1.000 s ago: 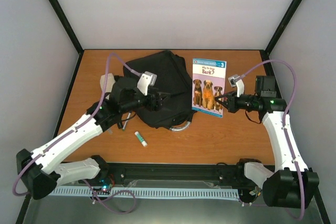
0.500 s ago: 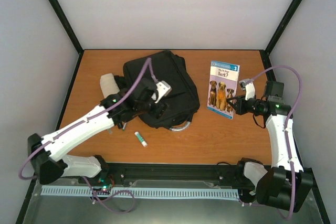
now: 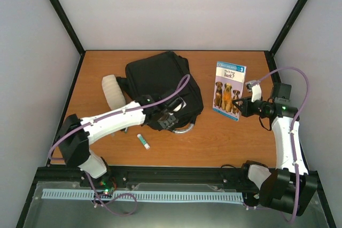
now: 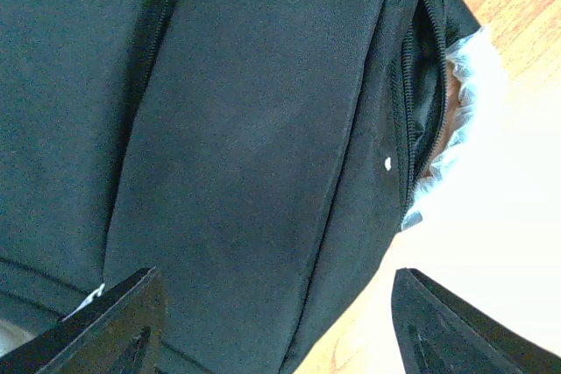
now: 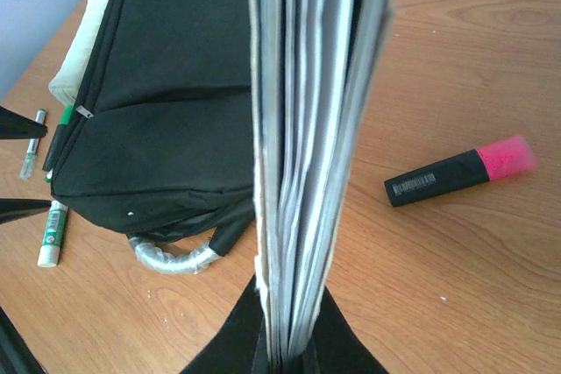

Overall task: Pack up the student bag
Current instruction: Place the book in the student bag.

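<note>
Just beneath left pincer [image 4: 272,317], student bag [image 4: 245,129]

Both white-shelled, black-jointed arms [image 3: 109,120] trail 1 lilac cable [image 3: 291,68] each behind the black left claw [image 3: 171,122] and right claw [image 3: 238,106].

I count one student bag [image 3: 160,84] and one picture book [image 3: 230,90] with three dogs on its cover. On the worktop [image 3: 224,142] lie one glue stick [image 3: 143,141], one pink highlighter [image 5: 460,171] and one cream pouch [image 3: 112,90]. Two slim pens [image 5: 33,144] show by the bag's edge, too small to name better. I have two claws: left claw [image 3: 171,121] and right claw [image 3: 239,105].
</note>
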